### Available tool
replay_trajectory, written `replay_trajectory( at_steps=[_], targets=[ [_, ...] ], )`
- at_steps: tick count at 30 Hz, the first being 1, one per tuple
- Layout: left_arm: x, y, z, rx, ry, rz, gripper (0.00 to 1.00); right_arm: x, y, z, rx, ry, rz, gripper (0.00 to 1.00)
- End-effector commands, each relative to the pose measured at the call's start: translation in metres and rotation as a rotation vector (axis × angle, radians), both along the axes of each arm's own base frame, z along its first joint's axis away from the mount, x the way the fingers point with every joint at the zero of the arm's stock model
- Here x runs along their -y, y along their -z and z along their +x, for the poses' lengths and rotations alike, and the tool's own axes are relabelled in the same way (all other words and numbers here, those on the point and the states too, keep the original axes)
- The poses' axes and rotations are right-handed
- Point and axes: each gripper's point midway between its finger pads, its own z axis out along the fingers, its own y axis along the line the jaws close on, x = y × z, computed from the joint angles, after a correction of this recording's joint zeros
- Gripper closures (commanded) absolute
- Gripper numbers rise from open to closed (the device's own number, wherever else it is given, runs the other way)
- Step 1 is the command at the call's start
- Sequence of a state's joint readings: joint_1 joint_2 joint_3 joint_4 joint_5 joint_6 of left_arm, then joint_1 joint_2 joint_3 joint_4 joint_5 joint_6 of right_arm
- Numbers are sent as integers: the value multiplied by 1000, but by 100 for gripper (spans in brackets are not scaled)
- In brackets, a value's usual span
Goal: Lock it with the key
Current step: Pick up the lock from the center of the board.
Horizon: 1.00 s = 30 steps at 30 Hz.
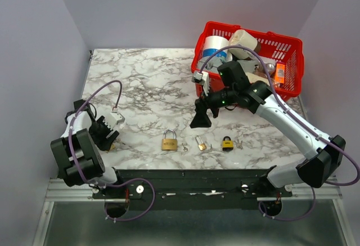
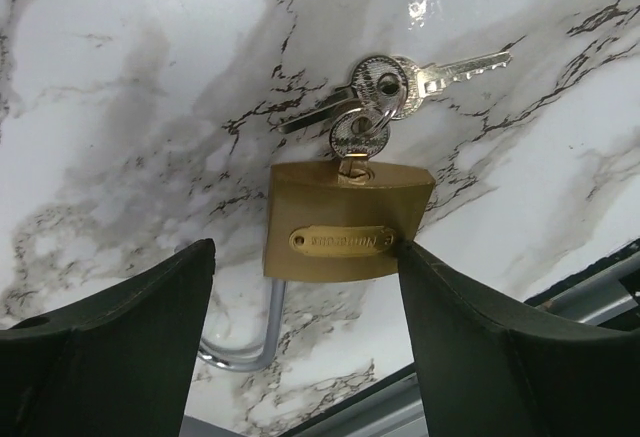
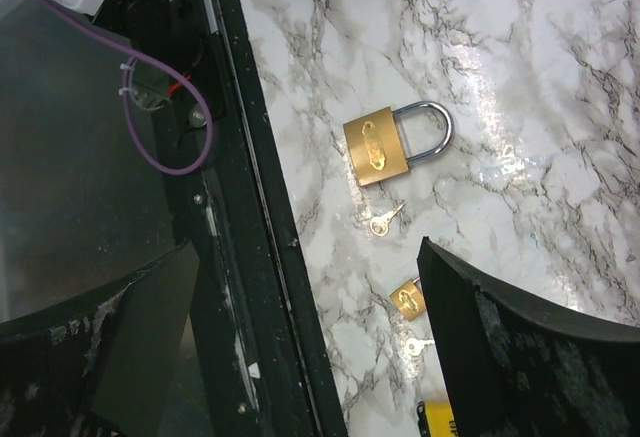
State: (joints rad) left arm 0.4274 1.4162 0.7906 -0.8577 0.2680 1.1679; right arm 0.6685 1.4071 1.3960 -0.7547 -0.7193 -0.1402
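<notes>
Left fingers [image 2: 110,347] spread astride one keyed brass padlock [image 2: 345,237], right fingers [image 3: 520,357] spread empty, three more padlocks [image 1: 169,141]

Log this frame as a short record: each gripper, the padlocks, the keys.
left gripper: open, fingers flanking keyed padlock
keyed padlock: brass, lying flat, key inserted, spare keys on ring
right gripper: open, above table, holding nothing
other locks: large brass padlock, small brass padlock, black-and-yellow padlock
loose keys: beside those brass two
</notes>
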Motion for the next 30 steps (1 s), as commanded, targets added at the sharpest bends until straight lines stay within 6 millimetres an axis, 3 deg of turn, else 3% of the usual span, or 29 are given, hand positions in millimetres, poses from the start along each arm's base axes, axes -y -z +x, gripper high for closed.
replay_trajectory(
  at_steps=[1,9,14,18,22,30],
  targets=[
    [1,10,10,27,29,-38,21,-1,-10,0,4,1,4,0],
    [8,23,0,27,44,-49,27,1,-7,0,8,10,-3,0],
    [10,26,-10,10,53,-45,22,1,-6,0,8,7,-5,0],
    [14,23,-12,-9,50,-66,9,0,-7,1,8,5,-3,0],
    [16,21,-13,-11,61,-81,5,0,-8,2,13,5,-3,0],
    [21,30,-23,-55,62,-98,16,0,-8,2,18,10,-1,0]
  ],
)
